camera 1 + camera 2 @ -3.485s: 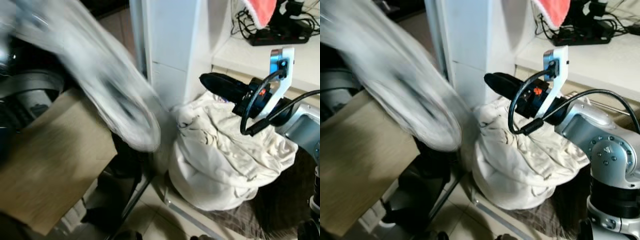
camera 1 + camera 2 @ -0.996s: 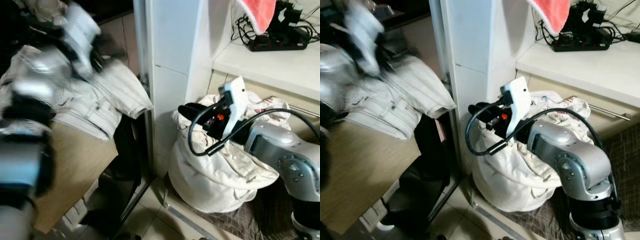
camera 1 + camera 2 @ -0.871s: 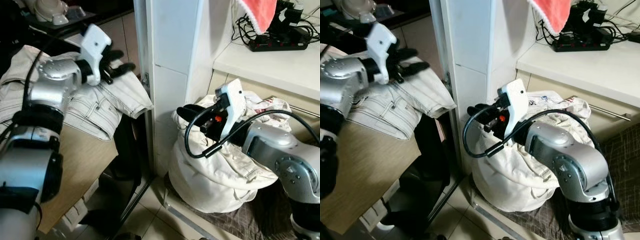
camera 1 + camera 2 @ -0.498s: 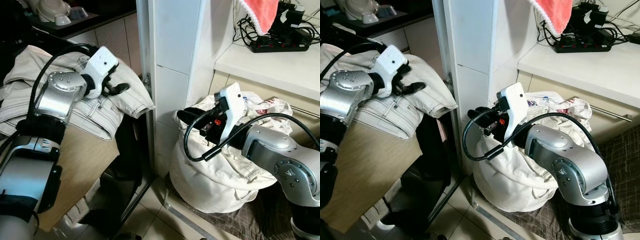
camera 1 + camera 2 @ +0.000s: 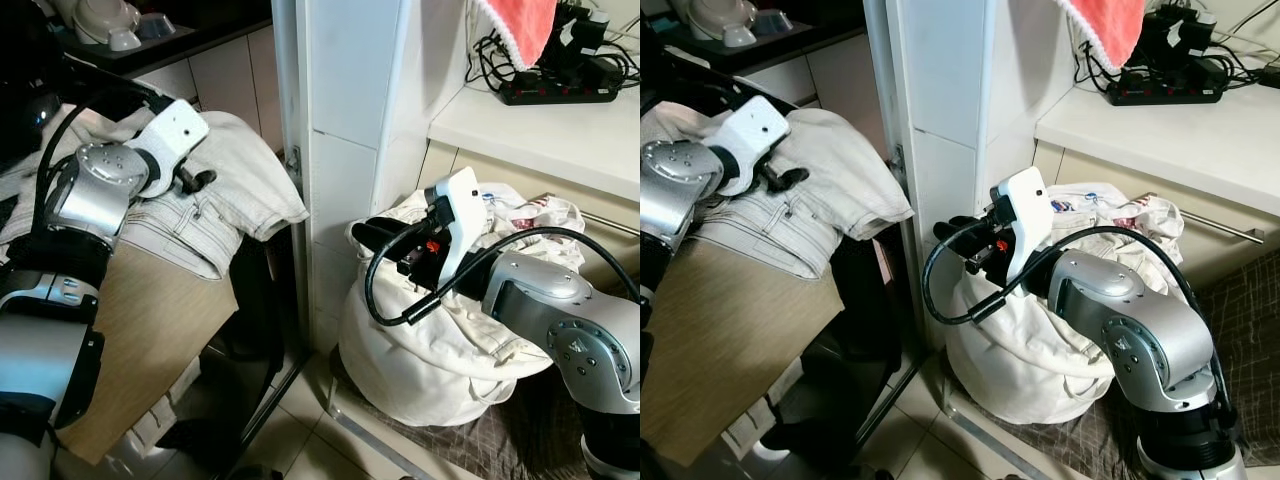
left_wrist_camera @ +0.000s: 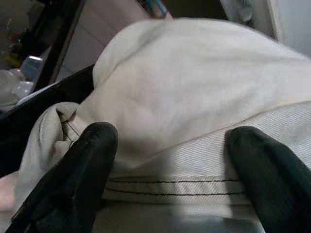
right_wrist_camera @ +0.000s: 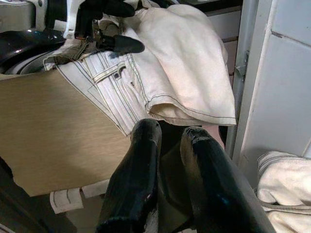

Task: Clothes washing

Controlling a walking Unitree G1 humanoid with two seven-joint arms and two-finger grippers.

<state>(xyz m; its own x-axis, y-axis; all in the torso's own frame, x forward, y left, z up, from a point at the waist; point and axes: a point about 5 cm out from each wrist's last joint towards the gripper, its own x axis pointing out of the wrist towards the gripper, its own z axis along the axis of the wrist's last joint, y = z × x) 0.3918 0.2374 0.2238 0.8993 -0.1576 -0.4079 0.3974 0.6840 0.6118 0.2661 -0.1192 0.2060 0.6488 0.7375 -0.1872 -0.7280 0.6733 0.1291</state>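
Note:
A pair of pale jeans (image 5: 235,190) lies draped over a tan board (image 5: 150,320) at the left, and shows as well in the right wrist view (image 7: 184,73). My left gripper (image 5: 198,181) rests on top of the jeans. In the left wrist view its fingers (image 6: 92,150) are spread wide, open, with a stitched seam of the cloth (image 6: 170,187) between them. My right gripper (image 5: 366,231) hovers over the back left edge of a full white laundry bundle (image 5: 440,340), beside the white pillar. Its fingers (image 7: 146,145) are shut with nothing in them.
A white tiled pillar (image 5: 350,110) stands between the jeans and the bundle. Behind the bundle a white counter (image 5: 540,125) carries a power strip (image 5: 560,85), and a pink towel (image 5: 515,20) hangs above. A dark rounded machine part (image 7: 24,43) sits left of the board.
My left arm has drawn back to the left and come down onto the jeans, which have settled on the board. The right gripper has come down a little and moved to the left.

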